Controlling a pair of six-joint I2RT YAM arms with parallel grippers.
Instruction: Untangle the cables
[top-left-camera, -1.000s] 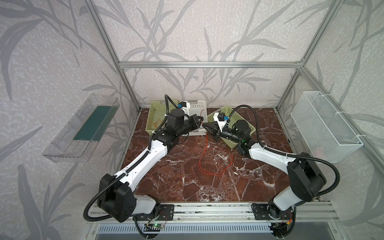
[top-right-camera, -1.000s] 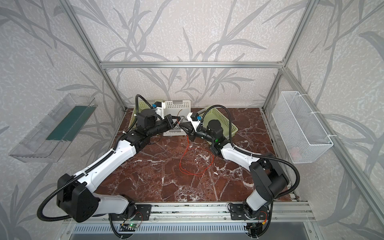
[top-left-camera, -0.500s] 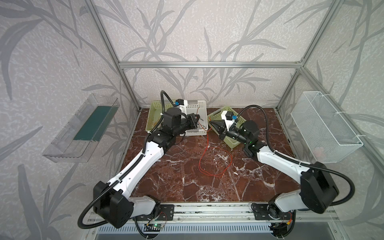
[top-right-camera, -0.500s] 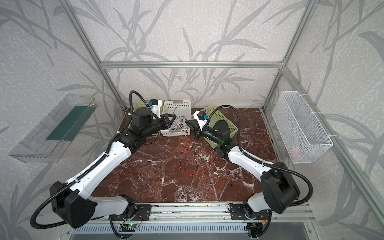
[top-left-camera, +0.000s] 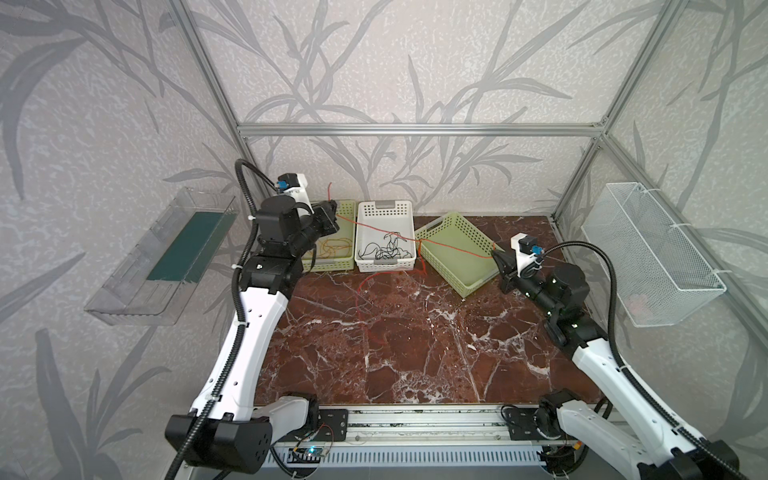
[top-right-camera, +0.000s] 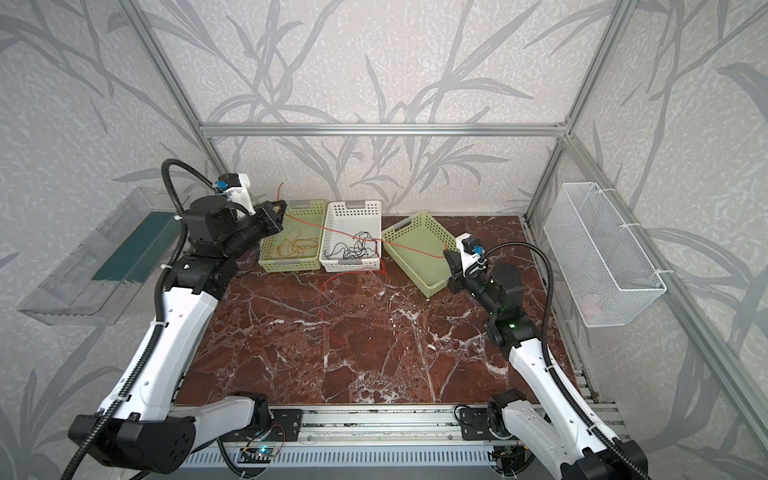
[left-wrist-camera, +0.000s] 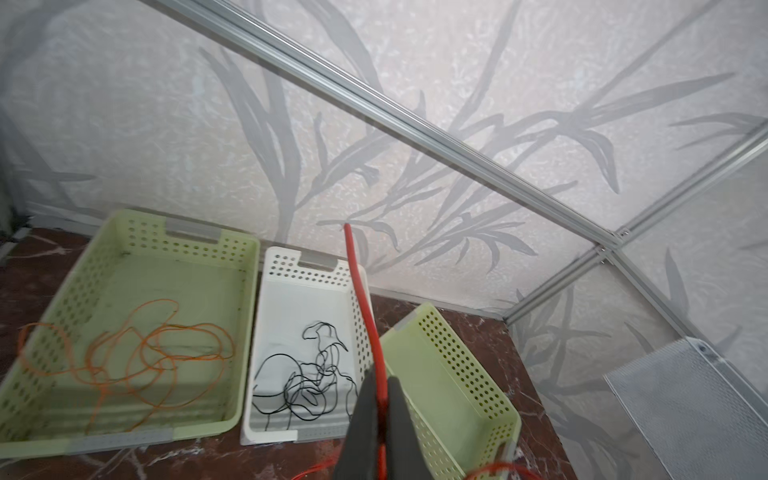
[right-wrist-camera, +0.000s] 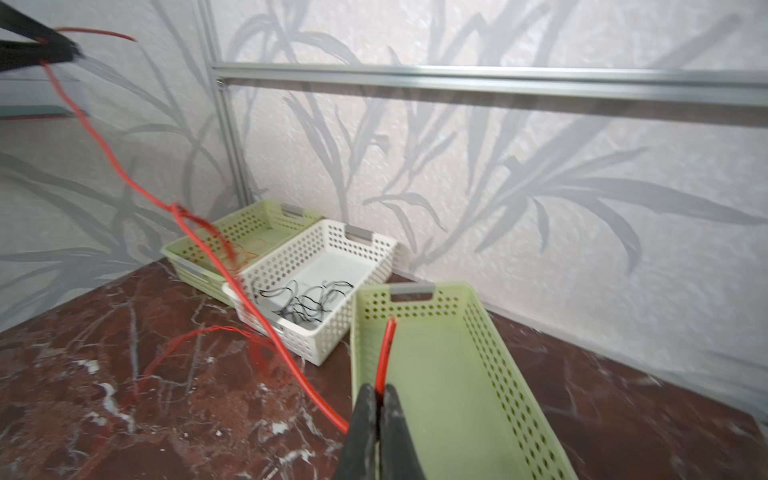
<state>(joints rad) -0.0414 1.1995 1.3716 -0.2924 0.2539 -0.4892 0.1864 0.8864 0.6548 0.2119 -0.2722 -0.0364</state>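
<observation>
front half of the table (top-left-camera: 415, 353) lies open to me. back row blocked by left green basket (top-left-camera: 332, 266), white basket (top-left-camera: 384, 204) and angled right green basket (top-left-camera: 473, 237). red cable (top-left-camera: 457, 249) stretched above the latter two bars entry there; its slack loops on mid-table

Lab robot cell: alu frame (top-left-camera: 415, 129), wallpapered panels (top-left-camera: 374, 62), marble-look tabletop (top-left-camera: 415, 353).
</observation>
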